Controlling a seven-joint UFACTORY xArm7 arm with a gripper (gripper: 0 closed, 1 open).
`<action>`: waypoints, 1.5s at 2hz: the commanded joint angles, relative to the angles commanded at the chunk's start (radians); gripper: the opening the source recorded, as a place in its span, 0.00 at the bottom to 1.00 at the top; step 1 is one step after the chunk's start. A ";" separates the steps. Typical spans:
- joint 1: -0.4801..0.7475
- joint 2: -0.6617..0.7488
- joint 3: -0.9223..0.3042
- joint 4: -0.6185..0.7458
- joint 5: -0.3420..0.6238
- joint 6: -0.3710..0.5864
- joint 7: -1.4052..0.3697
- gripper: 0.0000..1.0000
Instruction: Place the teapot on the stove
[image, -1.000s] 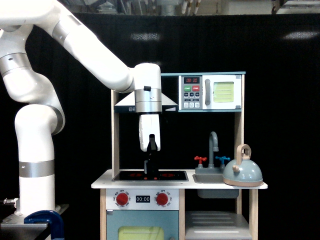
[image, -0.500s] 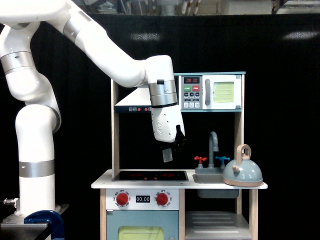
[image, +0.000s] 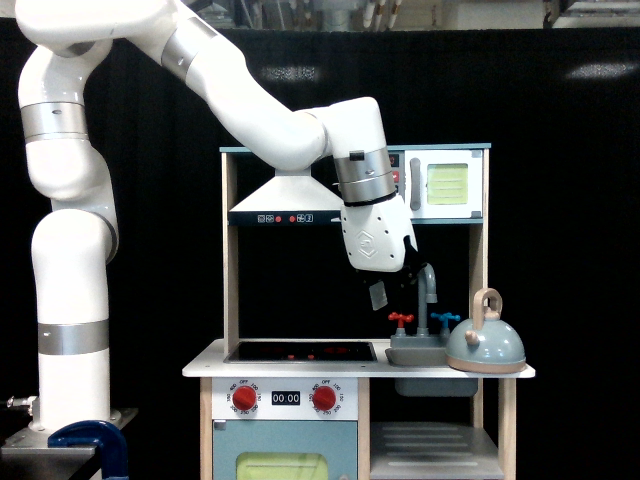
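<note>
White arm hovering above the toy kitchen counter

The white gripper (image: 383, 291) is hanging above the grey sink basin (image: 418, 356), its spread unclear; the pale blue-grey dome teapot (image: 485, 344) is sitting beside that sink, opposite the flat black stove (image: 300, 351).

The arm (image: 270, 125) wore glossy white plastic with brushed metal bands. The teapot (image: 485, 345) looked smooth, matt blue-grey, with a tan wooden handle and rim. The stove (image: 300, 351) was glossy black; the kitchen's posts (image: 231, 260) looked like pale wood.
</note>
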 joint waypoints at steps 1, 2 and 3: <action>-0.070 0.207 -0.003 0.261 0.265 0.236 -0.455 1.00; -0.110 0.288 0.041 0.355 0.358 0.257 -0.454 1.00; -0.101 0.367 0.095 0.434 0.347 0.206 -0.372 1.00</action>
